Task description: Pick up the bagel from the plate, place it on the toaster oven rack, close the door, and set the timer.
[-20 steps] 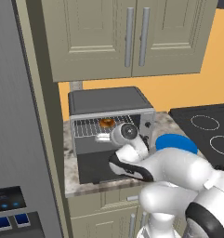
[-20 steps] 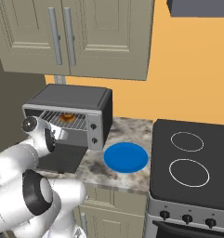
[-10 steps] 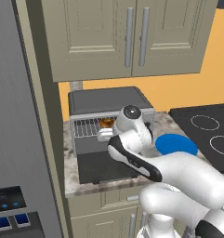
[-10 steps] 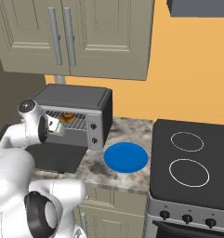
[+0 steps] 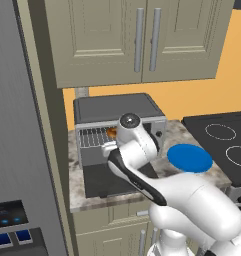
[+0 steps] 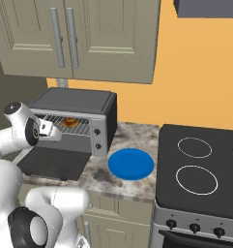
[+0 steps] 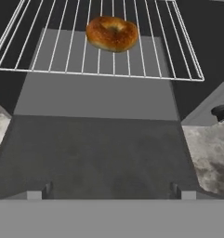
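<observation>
1. We find the bagel (image 7: 112, 33) lying flat on the toaster oven rack (image 7: 62, 51), toward the far part of the wire grid and apart from the fingers. It is inside the toaster oven (image 6: 77, 104), so we judge the placing step complete.

2. The plate (image 6: 131, 163) sits bare on the marbled counter (image 6: 101, 174), just right of the oven and left of the black cooktop (image 6: 200, 169). It has given up its load and plays no further part.

3. The door (image 7: 95, 148) lies folded down toward us, nearly level, its inner face up and its far edge hinged below the rack. It is open because the rack had to be reached from the front.

4. The gripper (image 6: 49, 130) hangs in front of the oven mouth, above the lowered door, with its jaws spread wide and nothing between them. We read this as a hand freed after release and standing clear of the bread.

5. In the hand view the camera looks along the door toward the rack — a pose that suits getting under or behind the near edge of the door, where the handle would be.

6. We judge the next step to be lifting the door shut; the right-hand panel (image 6: 99, 135) with its knobs awaits the timer setting.
</observation>
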